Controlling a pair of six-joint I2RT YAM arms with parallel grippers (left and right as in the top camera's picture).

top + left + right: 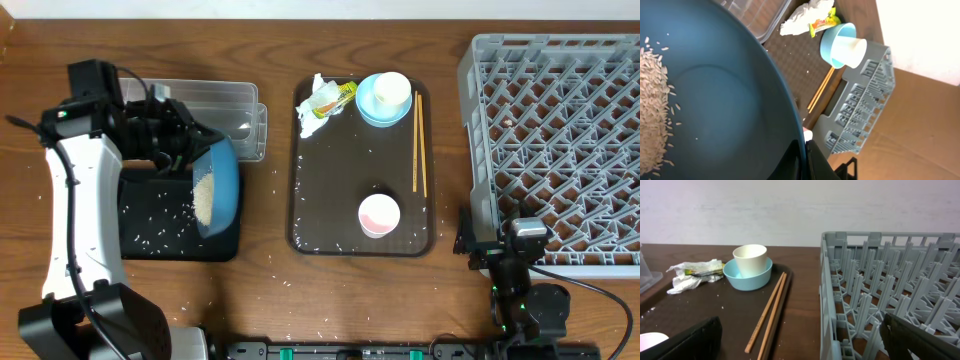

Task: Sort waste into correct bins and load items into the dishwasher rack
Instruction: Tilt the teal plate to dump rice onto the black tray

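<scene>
Dark bowl (218, 188) is up in my left claw (183, 148), pinched by the rim and tipped steeply on edge over the black tray (150, 225). Rice (652, 100) is heaped against the low side of the bowl, and loose grains are scattered on the black tray and the wood around it. The clear tub (215, 100) sits just behind the black tray.

On to the brown tray (330, 180) in the middle. The tissue (312, 112) and wrapper (340, 97) lie together at its far left corner. Beside them is the light bowl (372, 108) with the white cup (392, 90) standing inside it. The chopsticks (419, 140) lie along the right edge, side by side. The pink cup (379, 214) is upright near the front.

The rack (560, 130) fills the right side. My right claw (800, 342) hangs at the rack's near left corner, fingers spread wide, holding nothing.
</scene>
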